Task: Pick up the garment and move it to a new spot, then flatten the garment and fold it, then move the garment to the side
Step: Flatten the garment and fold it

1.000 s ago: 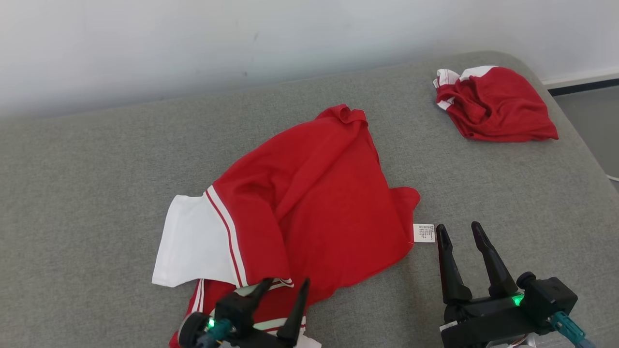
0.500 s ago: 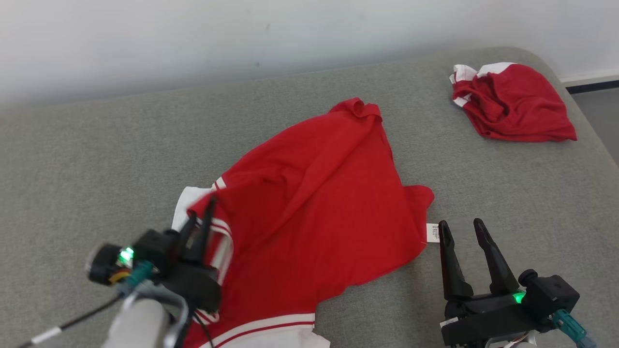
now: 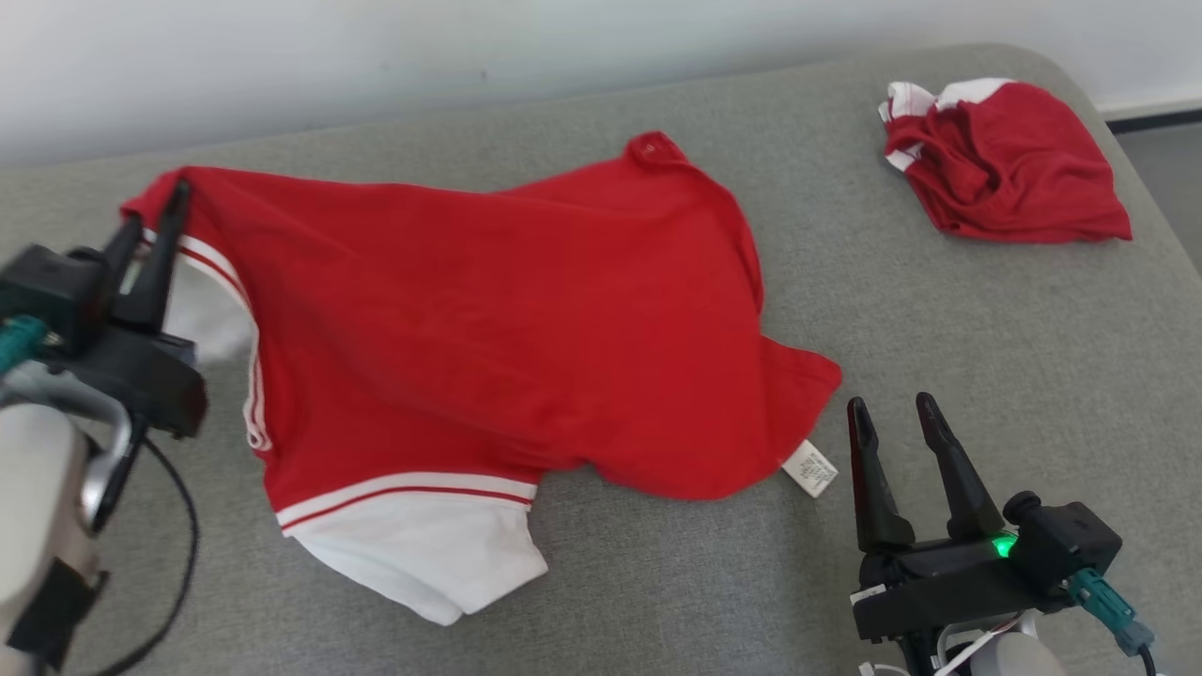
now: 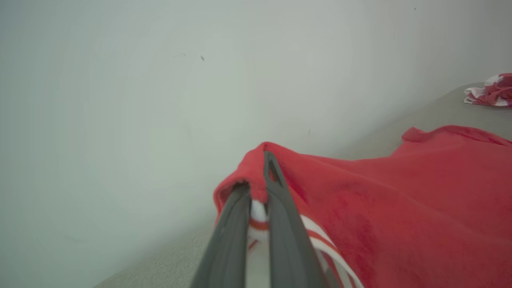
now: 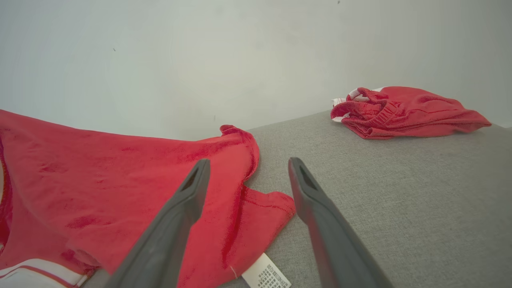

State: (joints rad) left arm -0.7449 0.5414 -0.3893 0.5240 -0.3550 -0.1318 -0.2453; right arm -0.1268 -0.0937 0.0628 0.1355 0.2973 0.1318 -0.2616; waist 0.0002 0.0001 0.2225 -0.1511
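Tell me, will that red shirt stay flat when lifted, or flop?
Probably floppy: the red shirt sags from the corner pinched by the left gripper. Likely light: one small pinch holds that side up.

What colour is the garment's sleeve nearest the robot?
The sleeve is white, edged by a red stripe; clearest in the head view.

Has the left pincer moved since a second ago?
Yes. The left pincer, shut on the red garment, has swung left and toward the wall, away from the crumpled bundle, dragging the cloth with it.
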